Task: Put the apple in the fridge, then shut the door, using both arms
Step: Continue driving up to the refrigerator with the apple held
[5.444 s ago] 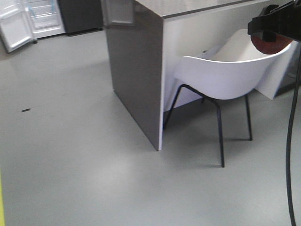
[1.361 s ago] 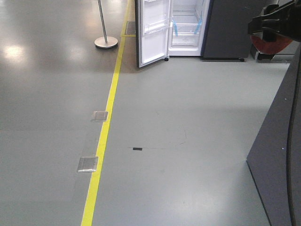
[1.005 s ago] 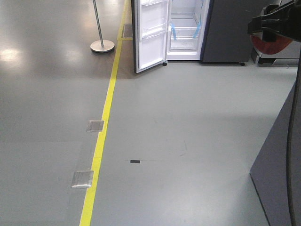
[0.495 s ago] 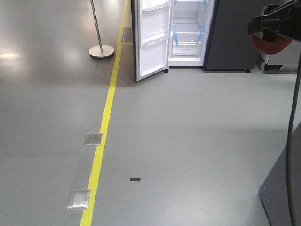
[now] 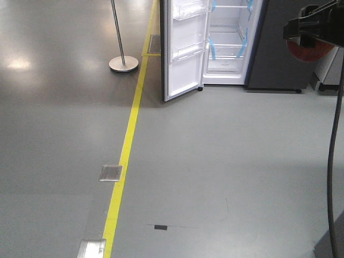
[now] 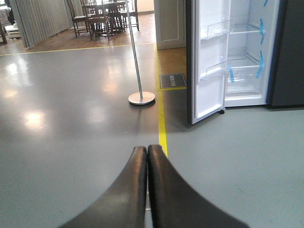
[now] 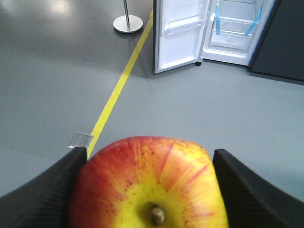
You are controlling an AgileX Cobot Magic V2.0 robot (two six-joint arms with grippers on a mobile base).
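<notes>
My right gripper (image 7: 149, 164) is shut on the red apple (image 7: 147, 185), its yellow stem patch facing the camera; both show at the upper right of the front view, the gripper (image 5: 314, 27) above the apple (image 5: 309, 49). My left gripper (image 6: 147, 151) is shut and empty, pointing forward. The fridge (image 5: 279, 48) stands ahead across the grey floor, its white inside with blue tape (image 5: 228, 40) exposed. Its door (image 5: 185, 51) hangs open to the left, showing clear bins. The fridge also shows in the left wrist view (image 6: 247, 61) and the right wrist view (image 7: 232, 28).
A yellow floor line (image 5: 129, 145) runs toward the door, with metal floor plates (image 5: 110, 173) beside it. A silver pole on a round base (image 5: 123, 63) stands left of the door. A black cable (image 5: 336, 150) hangs at the right edge. Chairs and a table (image 6: 102, 14) stand far back.
The view has swung from a table and chair to the fridge, which has drawn nearer and shifted right. The apple stays held in the right gripper.
</notes>
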